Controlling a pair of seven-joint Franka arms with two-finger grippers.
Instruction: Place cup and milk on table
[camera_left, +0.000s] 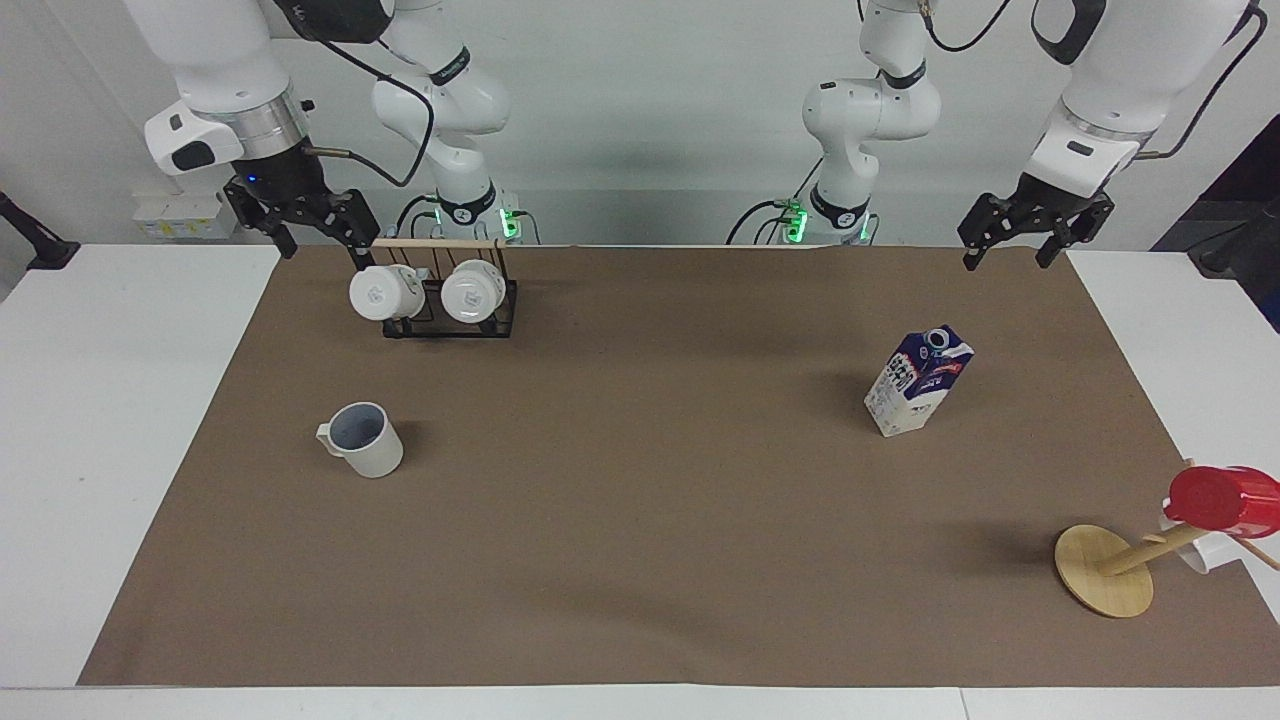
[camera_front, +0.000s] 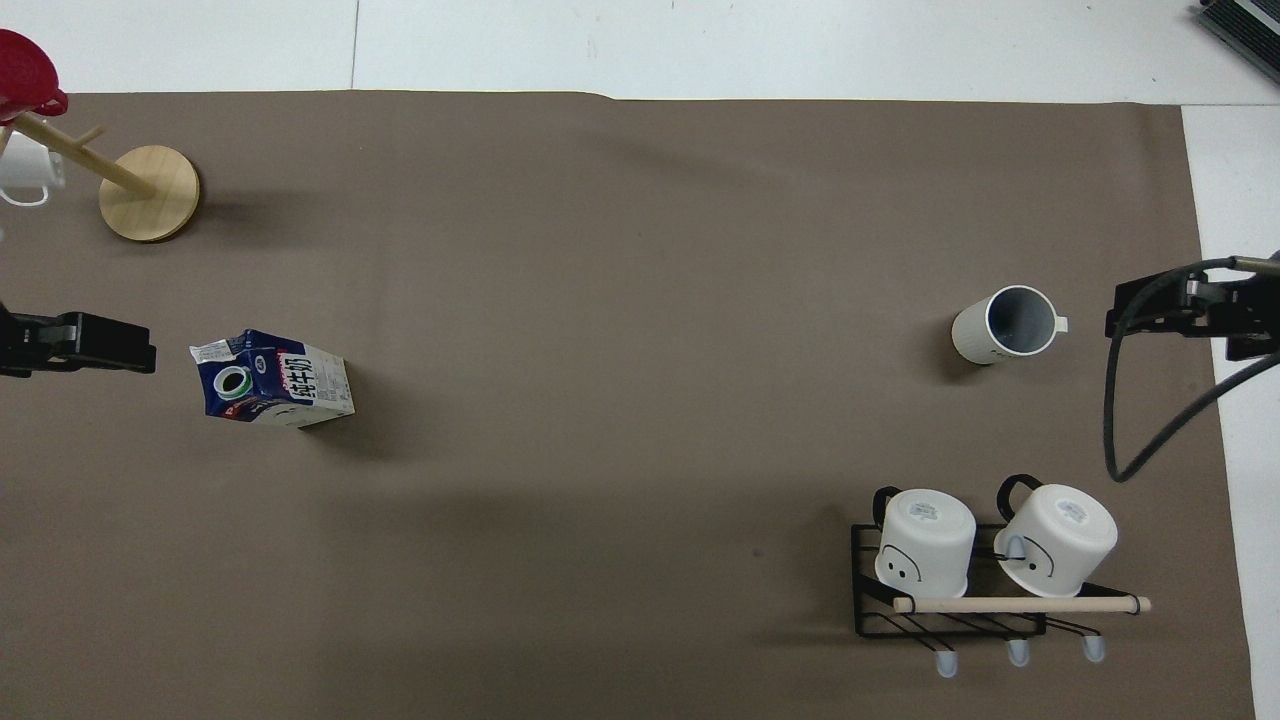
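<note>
Milk (camera_left: 918, 381) and cup (camera_left: 362, 438) stand upright on the desk (camera_left: 640, 520), well apart; we see our left end effector (camera_left: 1018, 246) and right end effector (camera_left: 318, 240) raised, fingers spread, holding nothing.

Cup (camera_front: 1005, 324) and milk (camera_front: 274, 379) upright on mat (camera_front: 620, 250)

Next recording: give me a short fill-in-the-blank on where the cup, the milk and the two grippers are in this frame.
1. The cup stands upright on the brown ____.
2. The milk stands toward the ____ arm's end of the table.
3. The left gripper and right gripper each hold ____.
4. The black rack holds ____ white mugs.

Missing words: mat; left; nothing; two
</note>
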